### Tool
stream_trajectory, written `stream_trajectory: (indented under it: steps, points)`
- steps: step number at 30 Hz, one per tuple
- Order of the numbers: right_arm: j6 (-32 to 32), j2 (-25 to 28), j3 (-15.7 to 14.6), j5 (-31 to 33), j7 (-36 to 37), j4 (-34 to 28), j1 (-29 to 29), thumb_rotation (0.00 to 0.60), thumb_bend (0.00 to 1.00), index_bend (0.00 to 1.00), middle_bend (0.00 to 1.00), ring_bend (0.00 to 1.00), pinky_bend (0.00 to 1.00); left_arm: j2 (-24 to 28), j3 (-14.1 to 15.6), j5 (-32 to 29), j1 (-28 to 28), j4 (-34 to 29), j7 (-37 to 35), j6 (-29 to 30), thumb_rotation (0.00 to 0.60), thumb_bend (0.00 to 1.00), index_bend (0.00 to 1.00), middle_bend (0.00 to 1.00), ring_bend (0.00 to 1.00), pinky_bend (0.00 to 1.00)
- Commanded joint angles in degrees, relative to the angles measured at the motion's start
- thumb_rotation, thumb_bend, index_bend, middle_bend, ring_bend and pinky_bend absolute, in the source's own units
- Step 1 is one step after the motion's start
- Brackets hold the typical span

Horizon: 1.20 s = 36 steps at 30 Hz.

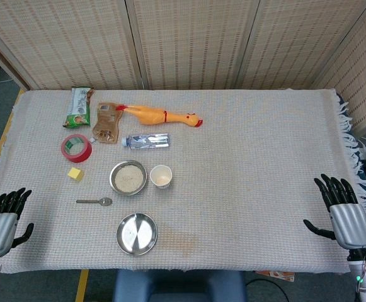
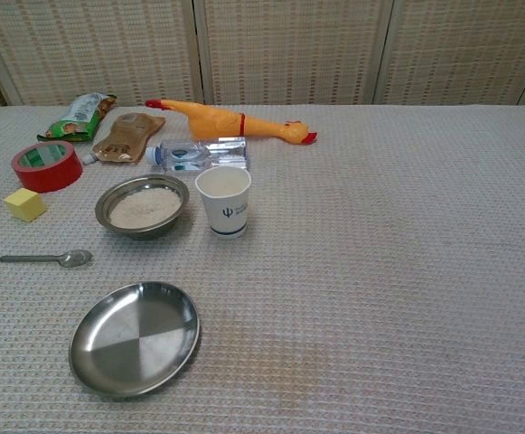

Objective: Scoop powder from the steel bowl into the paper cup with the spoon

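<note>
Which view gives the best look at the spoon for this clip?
The chest view: the spoon lies close and large, its handle and its bowl end both clear, left of the plate. The head view shows the spoon from above, whole but small, left of the gap between the steel bowl and the plate.

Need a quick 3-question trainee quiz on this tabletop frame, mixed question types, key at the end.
1. True or false: the spoon lies inside the steel bowl.
2. What stands directly beside the steel bowl, on its right in the chest view? A) red tape B) paper cup C) yellow block
3. Is either robot hand holding anything?

Key:
1. False; it lies on the cloth, apart from the bowl.
2. B, the paper cup.
3. No; the left robot hand and right robot hand are both empty at the table edges.
</note>
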Motion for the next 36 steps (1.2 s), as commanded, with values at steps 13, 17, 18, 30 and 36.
stream_trajectory:
  steps: [13, 17, 18, 30, 36]
  points:
    - [2.5, 0.3, -0.5, -2.8, 1.6, -0.1, -0.7, 0.450, 0.11, 0.00, 0.00, 0.00, 0.00, -8.4, 0.3, 2.1, -4.8, 5.6, 3.7, -6.0, 0.600, 0.41, 0.12, 0.67, 0.63, 0.76]
    - [2.5, 0.5, -0.6, -3.1, 2.1, -0.2, -0.7, 0.450, 0.11, 0.00, 0.00, 0.00, 0.00, -13.1, -0.5, 1.1, -6.7, 9.2, 6.5, -7.8, 0.600, 0.41, 0.26, 0.90, 0.84, 0.93]
    - [2.5, 0.6, -0.6, -3.0, 2.2, -0.2, -0.7, 0.450, 0.11, 0.00, 0.00, 0.00, 0.00, -14.4, -0.8, 0.7, -7.2, 10.1, 7.7, -8.2, 0.600, 0.42, 0.27, 0.92, 0.87, 0.95]
    - [0.6, 1.2, -0.6, -2.0, 3.3, -0.3, -0.2, 0.451, 0.11, 0.00, 0.00, 0.00, 0.00, -23.8, -3.3, -4.2, -9.9, 18.3, 10.3, -10.8, 0.600, 0.42, 0.40, 1.00, 1.00, 1.00]
    - [0.1, 1.2, -0.6, -1.7, 3.3, -0.3, -0.1, 0.451, 0.11, 0.00, 0.00, 0.00, 0.00, -28.0, -3.6, -4.0, -10.7, 24.0, 8.8, -10.3, 0.600, 0.41, 0.39, 1.00, 1.00, 1.00]
